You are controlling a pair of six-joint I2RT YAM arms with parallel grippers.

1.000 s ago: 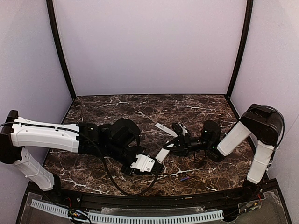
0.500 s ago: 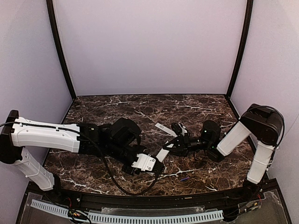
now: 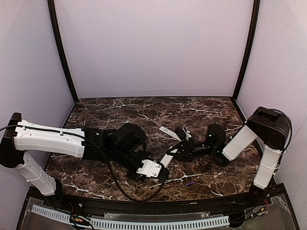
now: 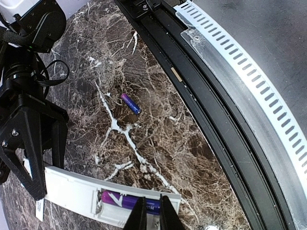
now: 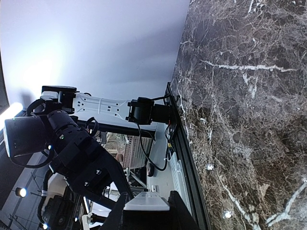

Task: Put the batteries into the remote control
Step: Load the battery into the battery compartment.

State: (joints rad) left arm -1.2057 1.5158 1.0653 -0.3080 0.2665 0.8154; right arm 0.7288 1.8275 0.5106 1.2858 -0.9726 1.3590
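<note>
Now right fingers (image 4: 29,143) clamp remote (image 4: 72,191), left fingers (image 4: 139,216) near-closed over seated battery (image 4: 120,199); hard push could tilt remote, pop battery out.

The bottom edge of the left wrist view crops the left gripper (image 4: 152,205) to 2 fingertips (image 4: 140,215), which cover part of the seated battery (image 4: 117,198) in the remote control (image 4: 72,188). From above, the loose battery (image 3: 190,183) is seemingly just a speck.

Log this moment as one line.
left gripper: shut, over first battery in remote control | right gripper: holding remote control | second battery: loose on table
</note>
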